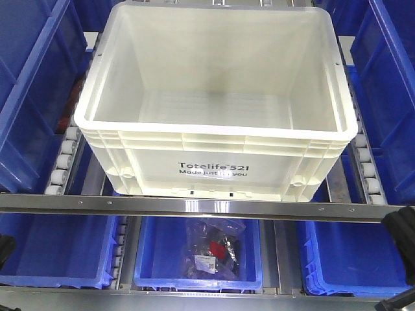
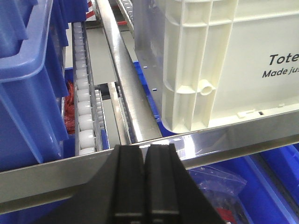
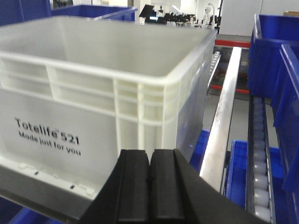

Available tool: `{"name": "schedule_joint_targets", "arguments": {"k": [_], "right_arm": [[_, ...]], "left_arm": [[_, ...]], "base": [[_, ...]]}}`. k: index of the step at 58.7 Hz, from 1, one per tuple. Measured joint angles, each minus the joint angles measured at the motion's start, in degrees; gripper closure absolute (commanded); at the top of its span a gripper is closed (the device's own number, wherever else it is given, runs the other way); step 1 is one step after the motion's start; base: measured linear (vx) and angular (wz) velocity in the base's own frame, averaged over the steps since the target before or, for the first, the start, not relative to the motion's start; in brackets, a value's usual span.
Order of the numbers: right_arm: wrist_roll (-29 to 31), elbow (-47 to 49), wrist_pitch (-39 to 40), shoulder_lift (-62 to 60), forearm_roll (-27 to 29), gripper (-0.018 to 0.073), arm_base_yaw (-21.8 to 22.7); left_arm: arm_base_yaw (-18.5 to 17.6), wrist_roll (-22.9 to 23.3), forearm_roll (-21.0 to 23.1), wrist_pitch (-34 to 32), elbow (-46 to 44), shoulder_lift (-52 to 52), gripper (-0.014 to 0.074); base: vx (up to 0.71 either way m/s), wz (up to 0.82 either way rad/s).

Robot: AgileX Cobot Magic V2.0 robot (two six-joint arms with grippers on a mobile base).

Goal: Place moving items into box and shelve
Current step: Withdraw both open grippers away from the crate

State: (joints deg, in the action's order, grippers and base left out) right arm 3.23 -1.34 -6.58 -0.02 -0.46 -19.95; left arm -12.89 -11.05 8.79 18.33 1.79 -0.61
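The box [image 1: 214, 165] is a large white tote printed "Totelife 521". It sits on the upper shelf level behind a steel front rail [image 1: 194, 207]. The part of its inside that I can see holds nothing. The moving items are out of view in every frame. My left gripper [image 2: 145, 149] is shut with nothing in it, low before the rail, facing the box's front-left corner [image 2: 187, 84]. My right gripper [image 3: 149, 153] is also shut and empty, just in front of the box's front-right corner [image 3: 135, 116].
Blue bins [image 1: 32, 97] [image 1: 389, 84] flank the box on both sides. White roller tracks [image 1: 61, 162] [image 1: 366, 172] run beside it. Below the rail, a blue bin [image 1: 155, 259] holds bagged parts, with other blue bins to its left and right.
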Motion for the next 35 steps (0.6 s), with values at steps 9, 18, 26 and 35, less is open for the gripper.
{"name": "schedule_joint_targets", "arguments": {"k": [9,18,26,35], "right_arm": [[0.0,-0.4,-0.8,-0.6,-0.4,0.0568,0.0],[0.0,-0.4,-0.9,-0.6,-0.5,0.0568,0.0],[0.0,-0.4,-0.9,-0.6,-0.5,0.0568,0.0],[0.0,-0.4,-0.9,-0.6,-0.6,0.0568,0.0]], "left_arm": [[0.0,0.0,0.0,0.0,0.0,0.0,0.0603],[0.0,0.0,0.0,0.0,0.0,0.0,0.0603],[0.0,0.0,0.0,0.0,0.0,0.0,0.0603],[0.0,0.0,0.0,0.0,0.0,0.0,0.0603]], "base": [[0.00,0.00],[0.00,0.00],[0.00,0.00],[0.00,0.00]]}}
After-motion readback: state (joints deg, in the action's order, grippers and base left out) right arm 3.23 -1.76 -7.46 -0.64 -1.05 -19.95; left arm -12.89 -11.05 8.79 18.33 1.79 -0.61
